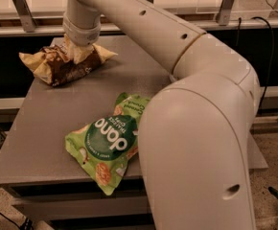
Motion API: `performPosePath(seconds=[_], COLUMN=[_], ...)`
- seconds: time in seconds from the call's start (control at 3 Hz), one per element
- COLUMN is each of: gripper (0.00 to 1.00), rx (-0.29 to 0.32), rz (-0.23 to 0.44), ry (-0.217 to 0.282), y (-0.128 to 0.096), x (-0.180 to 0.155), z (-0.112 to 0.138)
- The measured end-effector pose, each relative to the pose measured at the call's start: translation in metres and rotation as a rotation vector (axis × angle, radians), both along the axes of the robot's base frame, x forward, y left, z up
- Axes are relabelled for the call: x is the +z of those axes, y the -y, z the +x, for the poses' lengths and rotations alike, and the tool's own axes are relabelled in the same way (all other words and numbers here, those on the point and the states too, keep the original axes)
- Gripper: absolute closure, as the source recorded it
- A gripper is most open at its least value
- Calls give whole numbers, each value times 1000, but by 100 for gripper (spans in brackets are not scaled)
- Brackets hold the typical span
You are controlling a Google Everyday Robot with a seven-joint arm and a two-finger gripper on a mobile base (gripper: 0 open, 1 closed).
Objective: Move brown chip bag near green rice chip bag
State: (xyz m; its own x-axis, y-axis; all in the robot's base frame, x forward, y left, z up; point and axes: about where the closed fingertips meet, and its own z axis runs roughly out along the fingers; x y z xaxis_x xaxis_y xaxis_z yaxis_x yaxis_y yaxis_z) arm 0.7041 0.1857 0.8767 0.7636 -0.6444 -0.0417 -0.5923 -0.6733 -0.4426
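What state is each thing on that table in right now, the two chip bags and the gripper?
brown chip bag: crumpled, lying at the far left of the table, not yet near the green one.
green rice chip bag: lying flat, label up, by the front edge, its right side hidden behind the arm.
gripper: down on top of the brown chip bag, in contact with it.

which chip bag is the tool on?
The brown chip bag, far left; the tool is down on it. The green rice chip bag lies apart, untouched.
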Motion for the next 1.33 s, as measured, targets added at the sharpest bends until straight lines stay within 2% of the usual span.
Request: performPosePath(seconds=[0.33, 0.67, 1.33], gripper=[100, 100, 100], rx=[32, 104, 171], rz=[38, 64, 70], ry=[-35, -58, -46], y=[10, 31, 84], x=[17, 50, 95], z=[-5, -19, -38])
